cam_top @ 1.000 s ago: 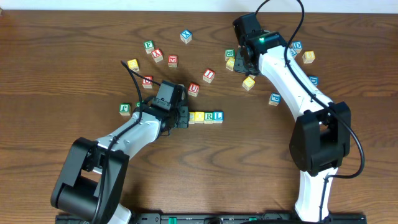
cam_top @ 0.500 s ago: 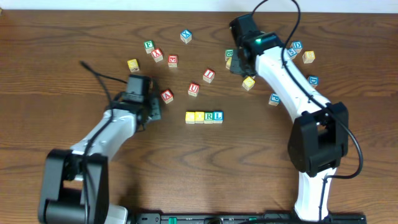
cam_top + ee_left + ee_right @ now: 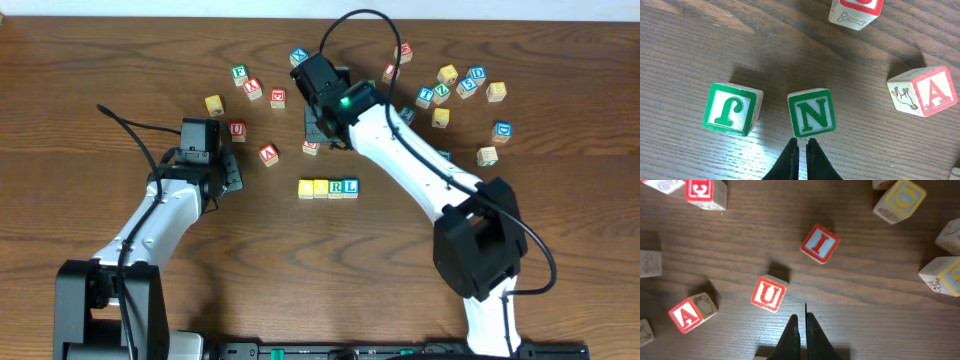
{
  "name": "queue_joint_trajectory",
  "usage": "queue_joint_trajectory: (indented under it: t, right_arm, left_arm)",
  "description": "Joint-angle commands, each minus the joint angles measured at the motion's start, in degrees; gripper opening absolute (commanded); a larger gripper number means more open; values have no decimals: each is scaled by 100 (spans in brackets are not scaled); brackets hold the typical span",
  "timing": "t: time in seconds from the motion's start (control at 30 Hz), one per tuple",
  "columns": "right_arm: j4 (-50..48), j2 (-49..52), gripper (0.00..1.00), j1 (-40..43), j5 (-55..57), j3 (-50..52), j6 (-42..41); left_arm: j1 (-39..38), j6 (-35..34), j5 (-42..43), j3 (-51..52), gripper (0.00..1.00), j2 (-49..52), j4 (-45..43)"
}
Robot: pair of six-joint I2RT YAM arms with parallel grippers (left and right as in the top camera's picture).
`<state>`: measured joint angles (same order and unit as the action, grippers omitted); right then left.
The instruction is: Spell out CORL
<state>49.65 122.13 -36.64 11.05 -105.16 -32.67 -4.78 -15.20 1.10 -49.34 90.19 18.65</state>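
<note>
Overhead, CORL row [image 3: 328, 187] touching; left wrist shows N cube [image 3: 811, 113].

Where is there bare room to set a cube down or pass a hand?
Bare wood: the wide strip on the robot's side of the CORL row, between the left arm and right arm; the far-left corner of the table; the near-right corner beyond the right arm. Crowded: loose cubes behind the row, from left-centre to the far right.

Overhead faces down; close wrist views share red A [image 3: 923, 91].
</note>
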Motion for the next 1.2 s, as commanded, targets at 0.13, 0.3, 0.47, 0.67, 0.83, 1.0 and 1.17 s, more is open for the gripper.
queue_joint_trajectory:
  t: [0.13, 0.3, 0.47, 0.67, 0.83, 1.0, 1.17]
  right_arm:
    - [-20, 542, 1, -92, 101, -98, -116]
    - [7, 625, 1, -96, 74, -96, -116]
    - [55, 632, 1, -162, 52, -68, -116]
    - [-83, 756, 1, -472, 59, 76, -116]
    - [-107, 833, 1, -546, 61, 76, -116]
    - [-120, 833, 1, -540, 232, 118, -118]
    - [-146, 833, 1, -525, 348, 181, -118]
  left_arm:
    - [11, 7, -70, 22, 8, -50, 11]
    - [11, 7, -70, 22, 8, -50, 11]
    - [11, 7, -70, 22, 8, -50, 11]
    - [11, 4, -46, 22, 8, -50, 17]
    - [11, 7, -44, 22, 9, -50, 81]
    - [11, 9, -48, 22, 9, -50, 195]
    - [11, 9, -48, 22, 8, -50, 232]
